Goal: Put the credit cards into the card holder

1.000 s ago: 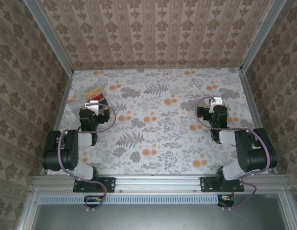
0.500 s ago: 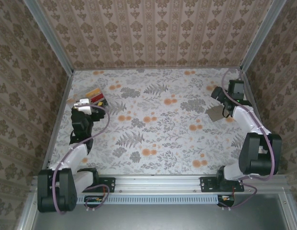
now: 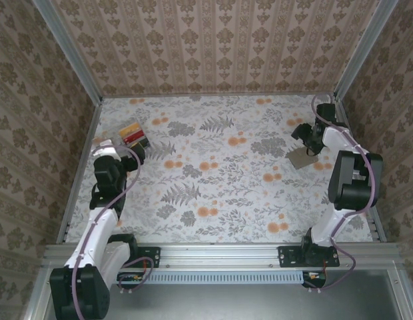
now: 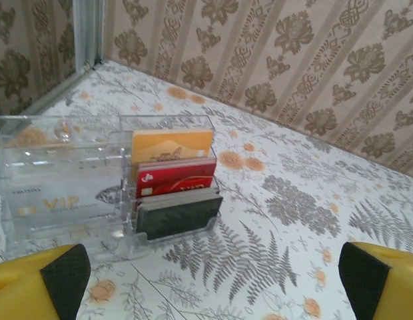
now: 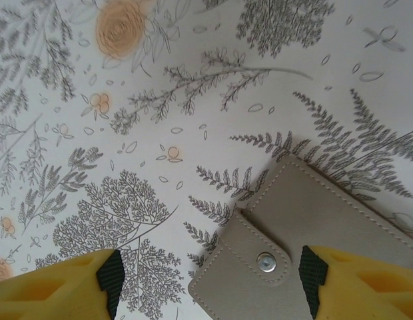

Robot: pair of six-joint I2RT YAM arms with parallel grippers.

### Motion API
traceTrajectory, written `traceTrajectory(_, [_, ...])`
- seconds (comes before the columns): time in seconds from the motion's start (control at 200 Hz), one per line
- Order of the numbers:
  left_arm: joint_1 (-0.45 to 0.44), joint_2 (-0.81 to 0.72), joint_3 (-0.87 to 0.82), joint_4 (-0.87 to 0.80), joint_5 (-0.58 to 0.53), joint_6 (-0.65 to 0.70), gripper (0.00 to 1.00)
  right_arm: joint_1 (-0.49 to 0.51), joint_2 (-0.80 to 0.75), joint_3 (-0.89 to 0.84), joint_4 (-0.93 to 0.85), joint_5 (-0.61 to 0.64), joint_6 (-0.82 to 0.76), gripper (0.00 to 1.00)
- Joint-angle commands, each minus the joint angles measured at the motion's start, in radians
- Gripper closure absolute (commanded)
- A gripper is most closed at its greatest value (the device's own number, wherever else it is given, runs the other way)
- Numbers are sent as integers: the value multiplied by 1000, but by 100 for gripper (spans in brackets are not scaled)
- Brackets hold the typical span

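The credit cards (image 4: pixel 174 180) stand upright on their long edges in the right-hand compartment of a clear plastic box (image 4: pixel 60 167), stepped like stairs: an orange-yellow card at the back, a glossy red one before it, and a matt black one in front, with what may be a thin grey card edge just behind the black, though that is hard to separate. The box's left compartment shows pale printing with gold letters reading VIP. The box sits at the far left of the table (image 3: pixel 220 180), whose flat top has a grey fern and orange flower print. The card holder (image 5: pixel 313 233) lies flat at the far right of the table, well apart from the box. It is a grey-taupe, soft-looking wallet with stitched edges and a rounded tab fastened by a small metal snap (image 5: pixel 264 262). The left tool (image 4: pixel 213 287) is near the front of the box, its yellow, black-padded fingers spread wide with nothing between them. The right tool (image 5: pixel 212 283) hangs over the card holder, likewise wide apart and holding nothing.
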Motion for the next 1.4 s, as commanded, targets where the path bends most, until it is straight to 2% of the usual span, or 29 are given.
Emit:
traceTrajectory(0.0, [7, 13, 65, -112, 117, -50, 0, -3, 56, 62, -121, -35, 18, 28])
traceTrajectory(0.195, [3, 43, 91, -148, 224, -65, 0, 12, 116, 127, -242, 20, 28, 29])
traceTrajectory(0.435, [-23, 55, 91, -150, 277, -84, 0, 51, 115, 101, -271, -70, 68, 29])
traceTrajectory(0.73, [-82, 108, 89, -124, 292, -99, 0, 152, 44, -23, -176, -136, 203, 29])
traceTrajectory(0.815, [-99, 130, 101, -124, 300, -98, 0, 173, 22, -5, -188, -83, 179, 29])
traceTrajectory(1.075, [-150, 172, 128, -132, 315, -85, 0, 92, -20, 67, -220, 43, 108, 28])
traceTrajectory(1.19, [-179, 182, 134, -130, 320, -85, 0, 59, 32, 85, -238, 39, 104, 29])
traceTrajectory(1.395, [-213, 187, 136, -136, 304, -90, 0, 57, 78, 43, -213, 2, 124, 29])
